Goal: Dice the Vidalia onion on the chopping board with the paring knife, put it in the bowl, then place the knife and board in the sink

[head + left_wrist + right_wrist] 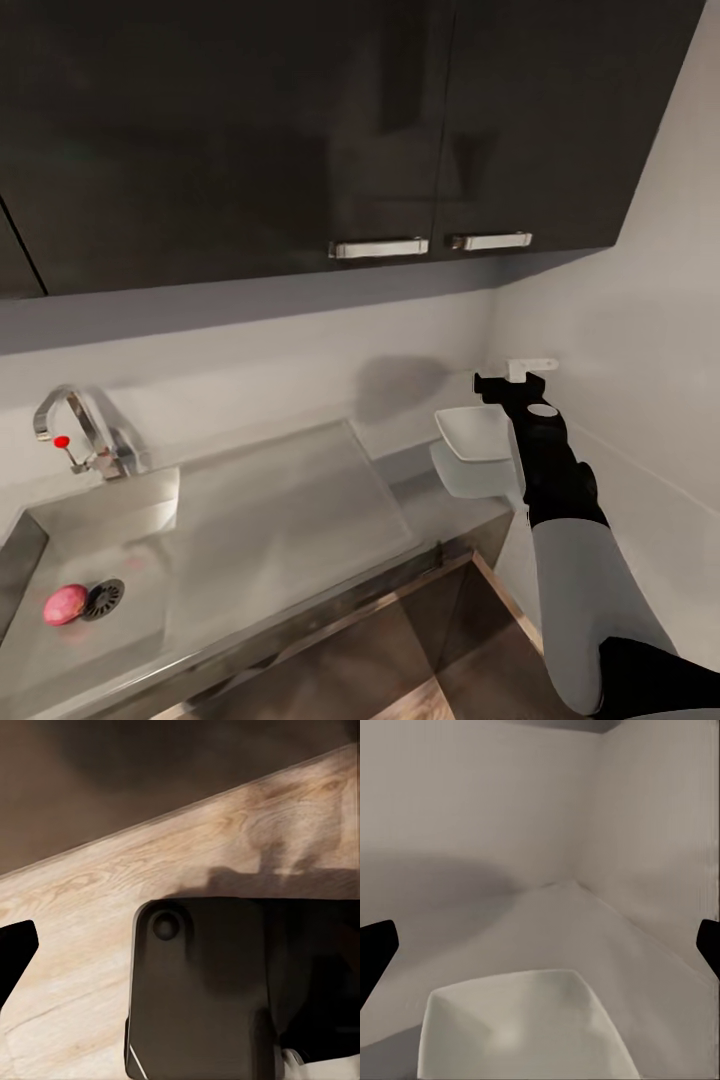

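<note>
The pinkish-red Vidalia onion [65, 604] lies in the grey sink [90, 520] beside the drain, at the lower left. A white squarish bowl [473, 432] [521, 1027] stands on the countertop [455, 505] in the right corner. My right gripper [510, 386] [540, 949] hovers open just above the bowl's near side, with nothing between its fingers. One dark fingertip [16, 956] of my left gripper shows over wooden floor, set wide and holding nothing. The chopping board and the paring knife are out of view.
A chrome tap [75, 425] with a red knob rises behind the basin. The flat drainboard [280, 495] lies between sink and bowl. Dark wall cabinets [300, 130] hang overhead. A bare side wall [640, 380] closes the right.
</note>
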